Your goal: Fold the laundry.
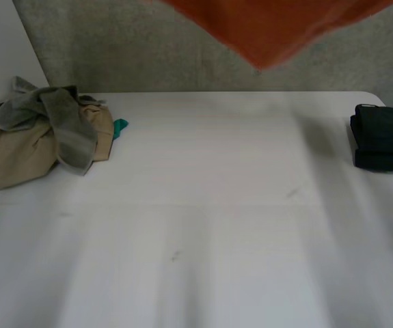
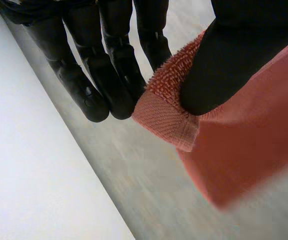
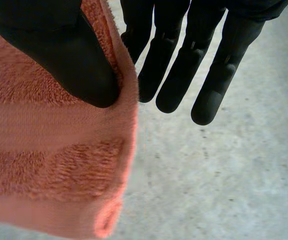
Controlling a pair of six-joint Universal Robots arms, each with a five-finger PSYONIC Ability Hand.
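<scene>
While the wide white table carries laundry at both sides, the orange terry towel hangs in the air over its far edge. One corner points down, clear of the top. Behind the towel we see grey speckled floor.

Table, far left: heap of crumpled cloth, beige fabric underneath with a grey-green towel draped over it.

Table, right edge: dark folded stack, lying flat, well apart from the heap.

Left hand: grasping the orange terry towel. In the left wrist view we see the thumb pressing down on a hemmed corner. The fingers run straight alongside, the nearest fingertip right at the hem, so we read it as a pinch.

Right hand: also grasping the towel. The thumb sits on the terry face close to a side edge. That edge passes between the thumb and the nearest of the straight fingers. The thick hem lies beyond the thumb tip. We cannot see the contact on the far face.

Smallest item: a teal scrap of fabric pokes out of the heap on the side facing the table's middle, touching the beige cloth.
</scene>
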